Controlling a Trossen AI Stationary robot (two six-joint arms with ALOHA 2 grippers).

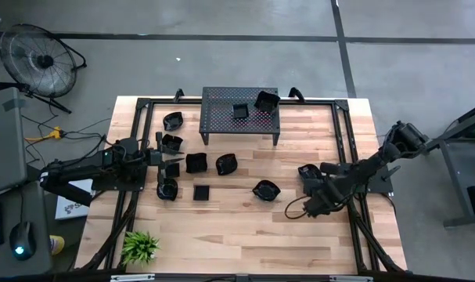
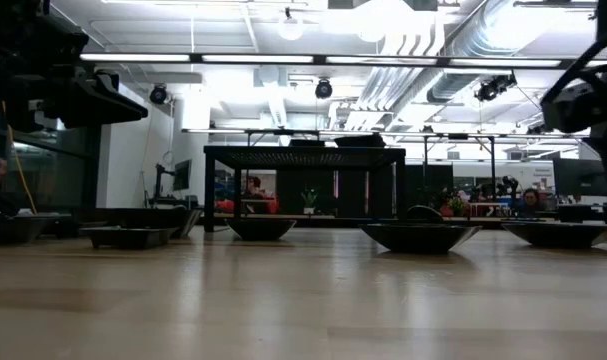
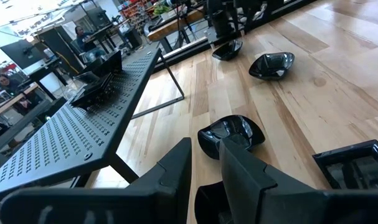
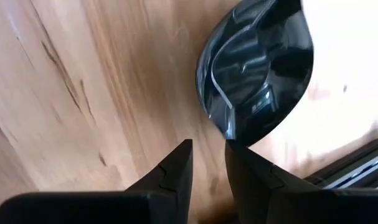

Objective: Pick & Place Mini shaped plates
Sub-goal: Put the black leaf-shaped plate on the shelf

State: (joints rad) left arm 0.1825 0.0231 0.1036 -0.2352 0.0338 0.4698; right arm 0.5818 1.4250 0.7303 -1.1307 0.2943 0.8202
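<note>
Item: mini shaped plates point(image 1: 228, 164). We counted two on the perforated stand point(image 1: 221, 117) at the table's point(image 1: 237, 227) far side, the rest scattered on the wood nearer us. The left gripper point(image 3: 206, 163) hung at the left cluster, fingers narrowly parted, nothing between them. The right gripper point(image 4: 208, 162) hovered at a plate point(image 4: 257, 68) on the right, gap narrow, empty.
</note>
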